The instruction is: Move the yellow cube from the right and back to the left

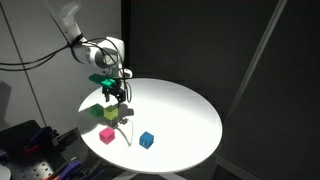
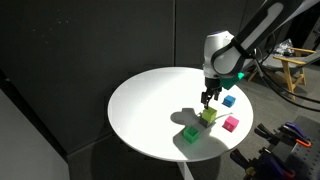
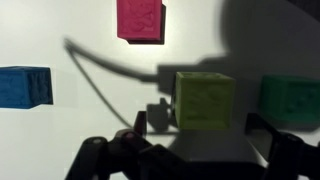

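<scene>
The yellow cube (image 3: 205,98) is lime-tinted and sits on a dark grey cube on the white round table (image 1: 180,110); it shows in both exterior views (image 1: 110,114) (image 2: 209,116). My gripper (image 3: 205,130) is open and empty, with one finger on each side of the cube in the wrist view. In both exterior views the gripper (image 1: 117,97) (image 2: 209,97) hangs a little above the cube, not touching it.
A darker green cube (image 3: 292,98) (image 2: 190,133) sits close beside the yellow one. A pink cube (image 3: 140,18) (image 2: 231,123) and a blue cube (image 3: 25,86) (image 2: 229,100) lie nearby. All sit near the table's edge (image 2: 240,135). A thin cable casts a shadow across the tabletop.
</scene>
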`<state>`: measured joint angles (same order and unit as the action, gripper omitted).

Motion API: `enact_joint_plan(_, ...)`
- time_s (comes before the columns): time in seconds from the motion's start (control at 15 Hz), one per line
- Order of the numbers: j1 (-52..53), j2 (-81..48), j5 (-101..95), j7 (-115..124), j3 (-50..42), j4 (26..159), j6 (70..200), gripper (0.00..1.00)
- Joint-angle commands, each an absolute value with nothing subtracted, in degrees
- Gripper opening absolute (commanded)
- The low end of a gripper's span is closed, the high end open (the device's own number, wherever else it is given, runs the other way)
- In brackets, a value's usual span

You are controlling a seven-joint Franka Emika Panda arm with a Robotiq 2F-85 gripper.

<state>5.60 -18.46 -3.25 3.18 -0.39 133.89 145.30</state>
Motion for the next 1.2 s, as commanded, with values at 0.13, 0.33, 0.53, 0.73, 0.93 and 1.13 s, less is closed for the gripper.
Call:
enact_joint_plan(0.13,4.66,-13.16,-2.97,4.64,-0.12,135.98,142.77,1.0)
enact_joint_plan(0.33,4.12,-10.63,-2.73,4.36,-0.04,136.57,141.06,1.0)
enact_joint_plan(0.53,3.47,-7.57,-2.56,3.75,0.01,137.78,139.49,1.0)
enact_joint_plan(0.73,2.88,-4.0,-2.54,3.14,0.0,139.81,138.32,1.0)
enact_joint_plan(0.93,2.35,-0.13,-2.5,2.68,-0.07,142.44,137.76,1.0)
enact_joint_plan(1.13,1.8,3.92,-2.35,1.94,-0.19,145.44,137.5,1.0)
